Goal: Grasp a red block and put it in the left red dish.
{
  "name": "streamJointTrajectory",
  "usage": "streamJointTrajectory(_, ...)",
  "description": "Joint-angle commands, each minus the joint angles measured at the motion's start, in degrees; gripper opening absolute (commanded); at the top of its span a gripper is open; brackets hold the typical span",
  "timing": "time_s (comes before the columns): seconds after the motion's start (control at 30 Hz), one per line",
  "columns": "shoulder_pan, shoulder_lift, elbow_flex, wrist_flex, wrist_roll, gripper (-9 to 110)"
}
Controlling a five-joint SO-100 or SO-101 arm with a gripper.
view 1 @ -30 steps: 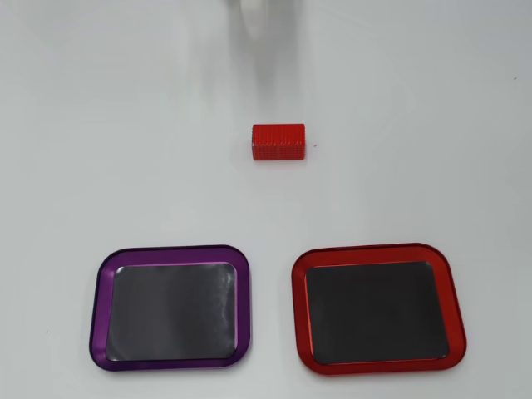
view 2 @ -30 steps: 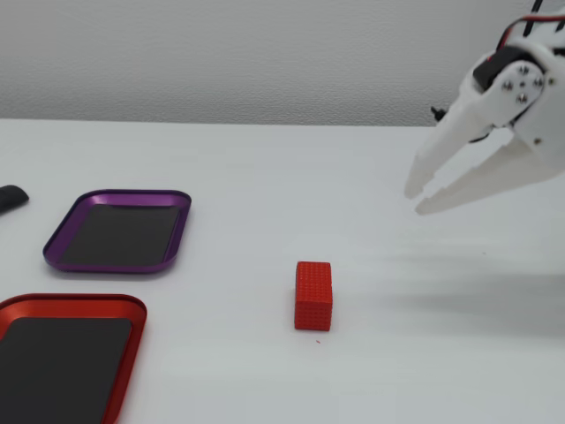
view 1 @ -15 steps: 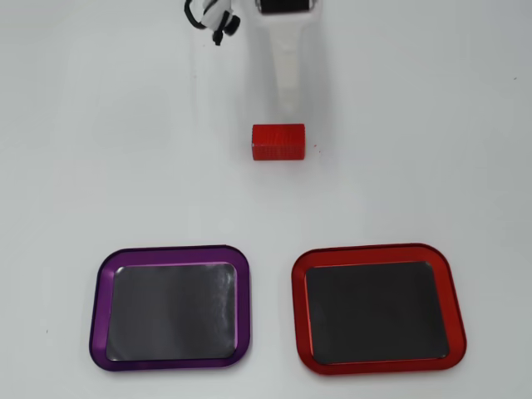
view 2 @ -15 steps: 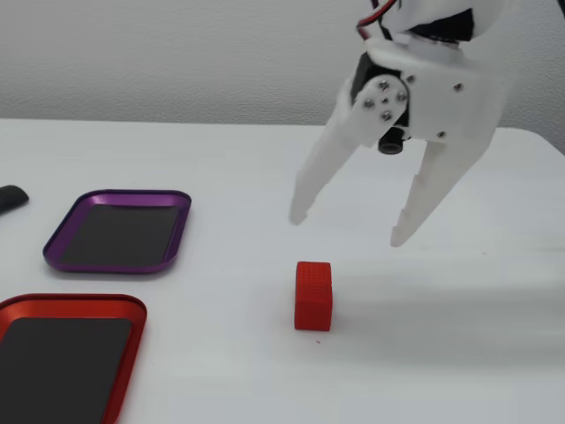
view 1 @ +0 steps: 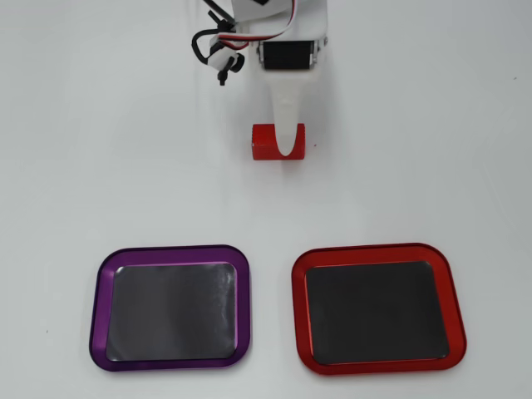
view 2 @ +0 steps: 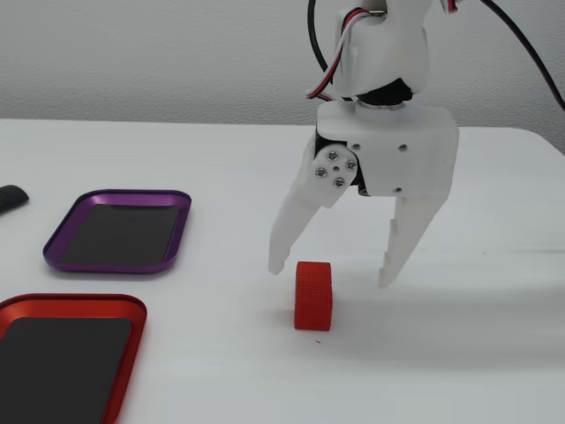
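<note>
While the white gripper [view 2: 331, 269] hangs over the table [view 2: 177, 159] with its jaws spread wide, it has hold of nothing. Fixed view: one fingertip sits low at the upper left of the red block [view 2: 313, 295], the other well off to the block's right; both tips are level with the block's top, whether either touches it cannot be told. Overhead view: the gripper [view 1: 288, 148] comes in from the top edge, and one white finger overlaps the middle-right of the red block [view 1: 268, 142] (the second finger is not separable from this angle).

Block lies on the bare white table, upper centre in the overhead view, well apart from both trays. Left red dish [view 1: 377, 309] sits at lower right in the overhead view, dark inside with nothing in it; in the fixed view it is cut by the lower left corner [view 2: 71, 305]. Purple tray [view 1: 173, 306] lies just beside it, also holding nothing. Small dark object [view 2: 11, 198] at the fixed view's left edge, unidentifiable.
</note>
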Motion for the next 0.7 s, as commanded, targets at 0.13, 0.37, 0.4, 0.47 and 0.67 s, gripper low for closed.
streamJointTrajectory(0.13,0.1,0.3,6.9,-12.0,-0.4,31)
streamJointTrajectory(0.37,0.3,0.4,12.0,-18.3,-0.5,31)
streamJointTrajectory(0.4,0.4,0.4,12.0,-18.5,-0.6,31)
streamJointTrajectory(0.47,0.4,0.3,12.0,-18.8,-0.6,31)
streamJointTrajectory(0.67,0.4,0.7,12.0,-18.1,-0.6,19)
